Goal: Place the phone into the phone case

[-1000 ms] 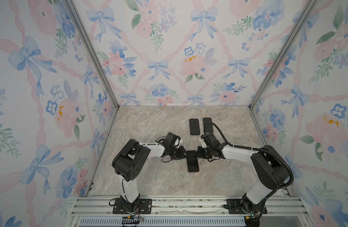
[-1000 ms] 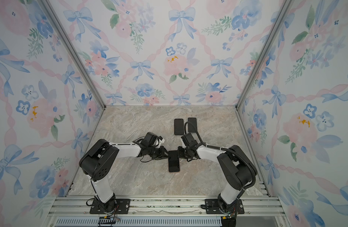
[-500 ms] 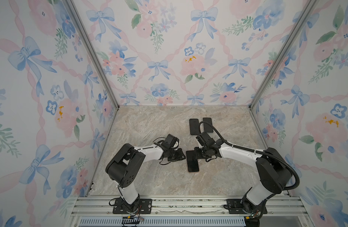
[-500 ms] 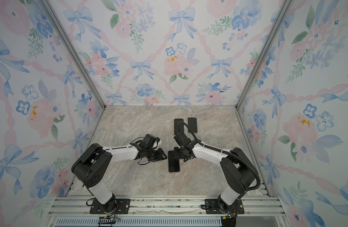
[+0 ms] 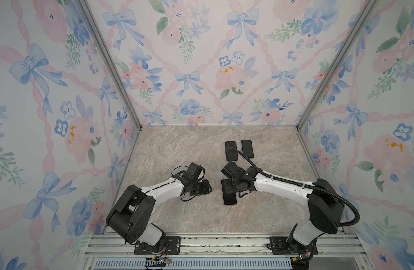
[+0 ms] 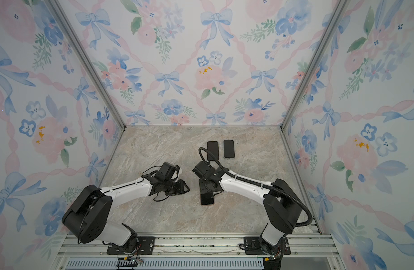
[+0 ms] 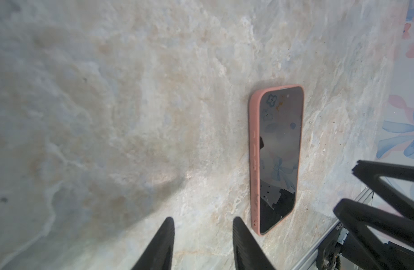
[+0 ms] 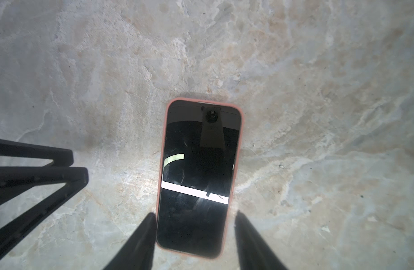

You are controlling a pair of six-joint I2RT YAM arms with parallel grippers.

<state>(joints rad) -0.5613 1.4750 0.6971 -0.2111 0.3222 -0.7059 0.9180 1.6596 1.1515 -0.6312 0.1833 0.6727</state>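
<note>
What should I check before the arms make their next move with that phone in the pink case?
1. Phone seated in pink case: ok, rim shows all round the screen.
2. Phone flat on table, screen up: ok.
3. Right claw open: ok, jaws straddle the phone's end.
4. Right claw fingers clear of the case: cannot tell, one sits very close to the rim.
5. Left claw open and empty: ok, beside the phone.

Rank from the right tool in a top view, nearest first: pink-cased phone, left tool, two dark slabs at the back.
1. Pink-cased phone, under the right tool.
2. Left tool, to its left.
3. Left dark slab, right dark slab, behind: the left one is nearer.
</note>
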